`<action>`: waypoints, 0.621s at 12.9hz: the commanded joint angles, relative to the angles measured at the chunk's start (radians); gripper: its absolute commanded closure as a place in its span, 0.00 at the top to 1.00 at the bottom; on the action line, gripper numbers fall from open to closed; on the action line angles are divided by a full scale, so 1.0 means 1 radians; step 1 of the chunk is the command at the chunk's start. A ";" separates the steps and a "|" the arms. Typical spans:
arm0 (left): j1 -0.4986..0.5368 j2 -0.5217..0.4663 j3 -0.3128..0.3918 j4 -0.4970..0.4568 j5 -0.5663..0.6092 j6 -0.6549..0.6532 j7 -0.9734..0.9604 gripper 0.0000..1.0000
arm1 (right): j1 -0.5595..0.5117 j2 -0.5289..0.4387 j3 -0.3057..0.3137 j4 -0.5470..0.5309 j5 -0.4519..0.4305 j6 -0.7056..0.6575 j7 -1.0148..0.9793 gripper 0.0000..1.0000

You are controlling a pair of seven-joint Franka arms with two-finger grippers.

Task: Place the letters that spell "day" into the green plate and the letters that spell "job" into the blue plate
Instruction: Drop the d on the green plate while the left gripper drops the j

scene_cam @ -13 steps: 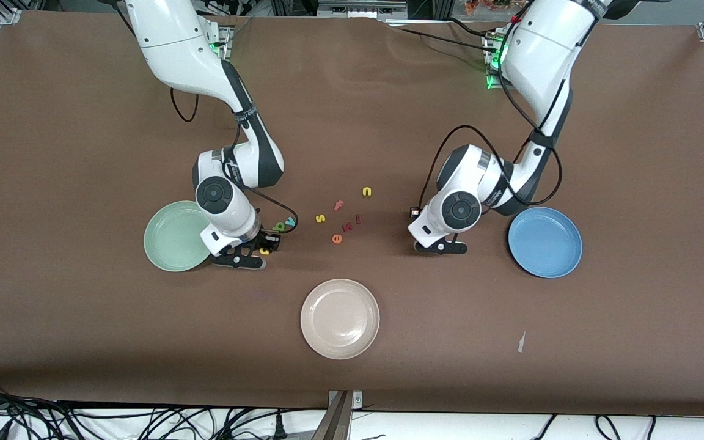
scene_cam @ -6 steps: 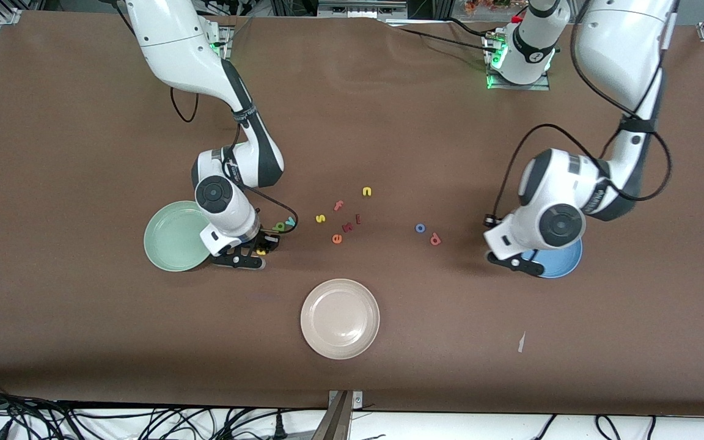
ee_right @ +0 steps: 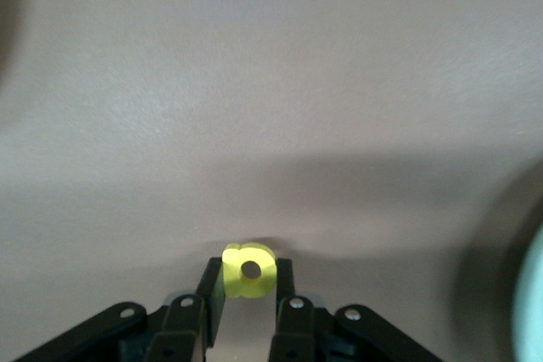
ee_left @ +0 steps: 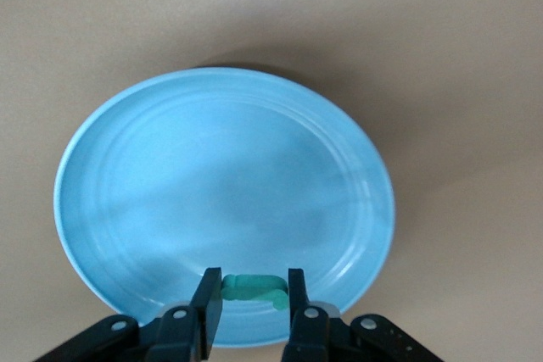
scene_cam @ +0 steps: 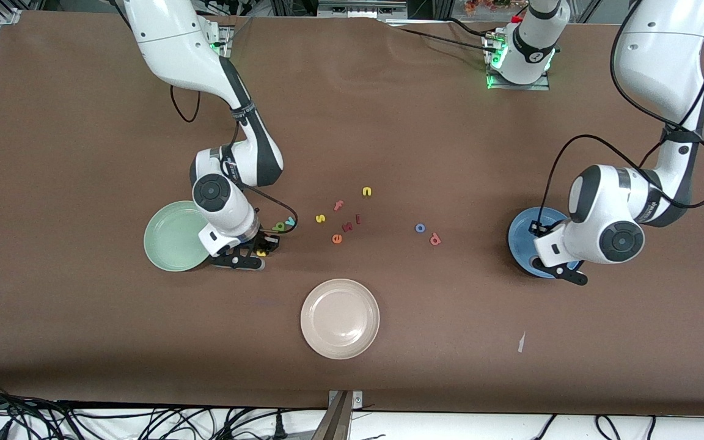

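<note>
Since a second ago the left arm has swung from the middle of the brown table (scene_cam: pixel 83 122) toward its own end, so that the left gripper (ee_left: pixel 249 298) now hangs over the blue plate (scene_cam: pixel 520 235), clenched on the teal j (ee_left: pixel 252 287), which shows between its fingers above the plate's inner rim. Its move has uncovered the blue ring-shaped o (scene_cam: pixel 420 228) and the pinkish-red d (scene_cam: pixel 435 240), which lie just beside each other on the bare table between the loose letters and the blue plate. The right arm has hardly shifted: the right gripper (ee_right: pixel 248 290) stays low beside the green plate (scene_cam: pixel 168 241), on the side toward the table's middle, its fingers pinched on the yellow a (ee_right: pixel 249 270). The dark green d (scene_cam: pixel 278 227) and the teal y (scene_cam: pixel 291 221) lie touching, just beside that gripper and farther from the front camera than it. Well apart from both coloured plates, the beige plate (scene_cam: pixel 340 318) sits nearest to the front camera. Between the two arms lies a loose scatter: a yellow s (scene_cam: pixel 320 217), a pink f (scene_cam: pixel 338 205), a yellow n (scene_cam: pixel 366 191) and an orange e (scene_cam: pixel 337 239). All three plates are round, smooth and glossy with raised rims; the letters are small, matte foam pieces.
</note>
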 commanded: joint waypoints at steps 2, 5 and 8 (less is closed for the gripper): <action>0.018 0.006 -0.016 -0.008 0.010 0.017 0.023 0.34 | -0.085 -0.153 0.003 -0.088 0.009 -0.073 -0.167 0.19; 0.012 0.006 -0.016 -0.008 0.008 0.013 0.010 1.00 | -0.198 -0.280 0.001 -0.193 -0.005 -0.116 -0.393 0.21; 0.006 -0.005 -0.045 -0.005 0.008 0.006 -0.003 1.00 | -0.283 -0.365 0.001 -0.276 -0.005 -0.193 -0.519 0.67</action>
